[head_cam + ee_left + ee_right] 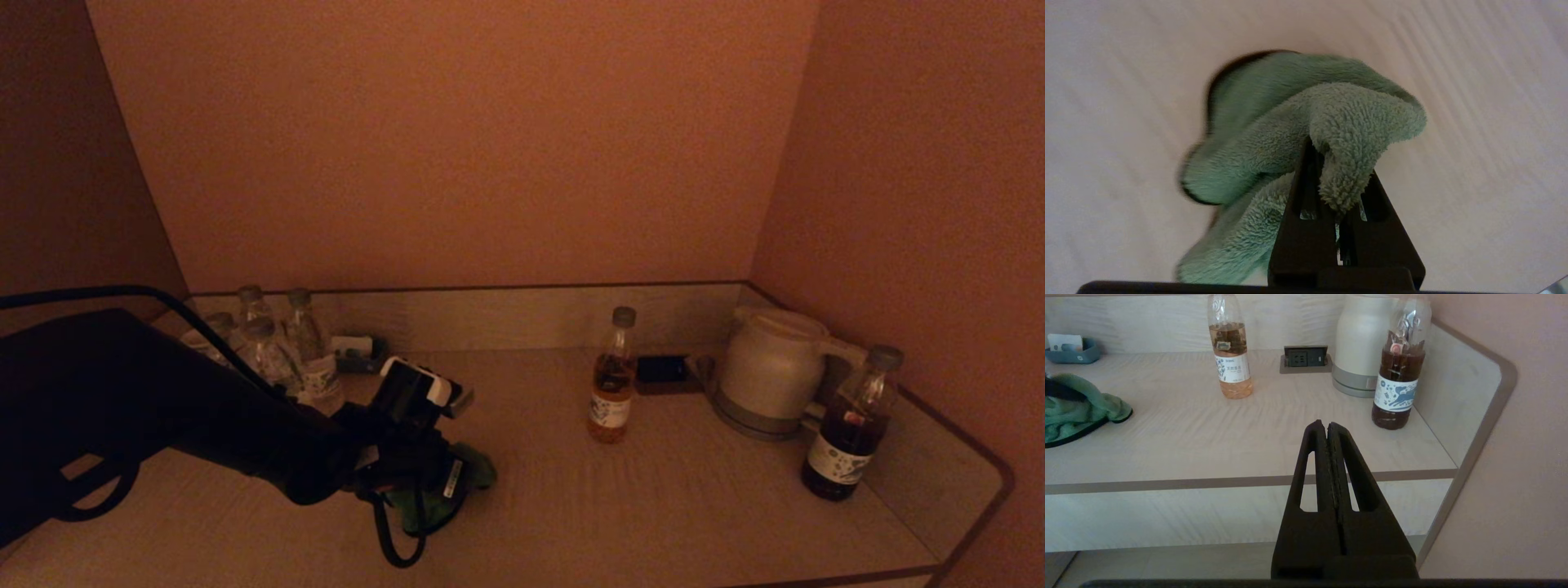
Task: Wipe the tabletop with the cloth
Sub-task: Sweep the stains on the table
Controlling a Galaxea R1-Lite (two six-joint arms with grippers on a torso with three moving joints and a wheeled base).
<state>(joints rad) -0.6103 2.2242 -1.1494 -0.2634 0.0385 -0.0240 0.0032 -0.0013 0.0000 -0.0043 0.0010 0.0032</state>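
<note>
The green cloth (469,472) lies rumpled on the tabletop (653,506) at the front left. My left gripper (424,490) is down on it and shut on a fold of it. In the left wrist view the cloth (1274,134) bulges over the tips of my left gripper (1337,163) and spreads on the tabletop (1474,143). My right gripper (1327,426) is shut and empty, held off the front edge of the tabletop (1188,428). The cloth (1073,406) shows at the left edge of the right wrist view.
Several water bottles (277,347) stand at the back left beside a small tray (359,351). An orange drink bottle (612,380), a socket box (663,371), a white kettle (771,367) and a dark drink bottle (853,425) stand at the right.
</note>
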